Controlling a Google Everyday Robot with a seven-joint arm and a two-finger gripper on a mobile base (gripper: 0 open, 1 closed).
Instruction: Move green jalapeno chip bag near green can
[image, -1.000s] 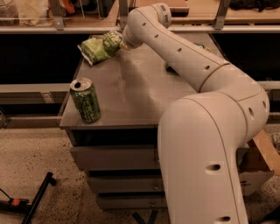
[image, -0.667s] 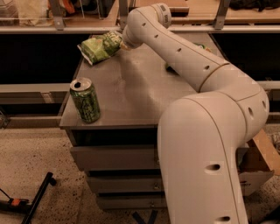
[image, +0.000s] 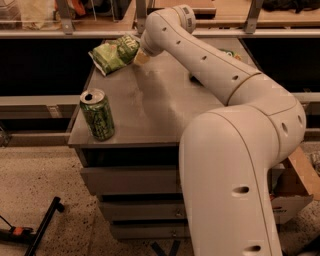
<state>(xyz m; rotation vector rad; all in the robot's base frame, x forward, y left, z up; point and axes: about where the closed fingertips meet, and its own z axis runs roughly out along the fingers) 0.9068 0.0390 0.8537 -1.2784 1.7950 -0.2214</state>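
The green jalapeno chip bag (image: 114, 53), crumpled light-green foil with a white edge, is at the table's far left corner, its right end at my gripper (image: 138, 56). The gripper is partly open at that end, and the wrist hides most of the fingers. The bag looks tilted and rests on the grey tabletop (image: 150, 110). The green can (image: 97, 114), with a silver top and pull-tab opening, stands upright at the front left corner, well apart from the bag. My white arm reaches across the table from the right.
A green item (image: 231, 53) and a dark object (image: 195, 78) show partly behind the arm at the table's far right. Drawers (image: 130, 180) sit under the tabletop. A cardboard box (image: 295, 187) is at the right, and a black stand (image: 42, 227) lies on the floor at left.
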